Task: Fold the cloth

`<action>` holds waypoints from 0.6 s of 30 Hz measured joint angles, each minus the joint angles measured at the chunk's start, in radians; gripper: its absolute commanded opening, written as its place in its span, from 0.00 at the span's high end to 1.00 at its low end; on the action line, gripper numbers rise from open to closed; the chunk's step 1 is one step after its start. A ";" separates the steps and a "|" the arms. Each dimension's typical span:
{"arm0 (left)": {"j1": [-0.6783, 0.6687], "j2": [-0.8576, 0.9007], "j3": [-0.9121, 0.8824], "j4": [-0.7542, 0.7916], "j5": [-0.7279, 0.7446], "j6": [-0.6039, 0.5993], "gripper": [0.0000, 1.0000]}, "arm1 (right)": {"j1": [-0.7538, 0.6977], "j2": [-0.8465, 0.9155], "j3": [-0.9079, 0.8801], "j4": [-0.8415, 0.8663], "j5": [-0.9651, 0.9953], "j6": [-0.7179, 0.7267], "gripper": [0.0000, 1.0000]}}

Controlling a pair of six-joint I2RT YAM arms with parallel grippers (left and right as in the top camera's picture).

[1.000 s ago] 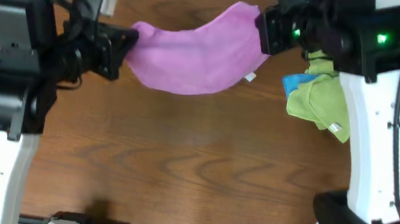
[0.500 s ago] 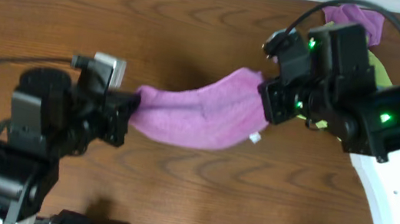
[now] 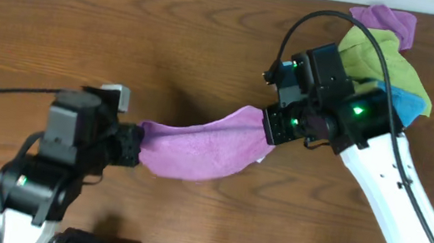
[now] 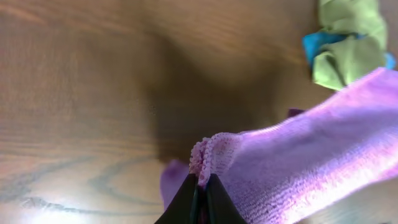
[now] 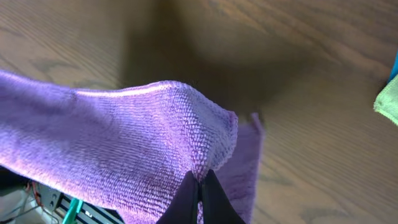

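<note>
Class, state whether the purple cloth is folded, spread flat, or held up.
Held up: the purple cloth sags between the left fingers and right fingers, each pinching an end.

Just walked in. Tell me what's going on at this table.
Two robot arms hold a purple cloth stretched between them above the wooden table. The left gripper pinches one end and the right gripper pinches the other, and the middle sags. No fold has been made yet. A pile of green, blue and purple cloths lies at the table's far right corner.
</note>
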 measured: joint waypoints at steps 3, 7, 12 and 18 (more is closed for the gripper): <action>0.000 0.046 -0.006 0.091 -0.006 0.005 0.94 | 0.000 0.002 -0.001 0.088 0.002 0.007 0.99; 0.000 0.087 -0.006 0.253 -0.039 0.045 0.94 | -0.003 0.005 -0.002 0.257 0.015 0.006 0.99; 0.000 0.176 -0.006 0.366 -0.083 0.108 0.94 | -0.012 0.063 -0.002 0.397 0.021 0.005 0.99; 0.034 0.297 -0.006 0.549 -0.095 0.153 0.94 | -0.011 0.169 -0.002 0.513 0.023 0.003 0.99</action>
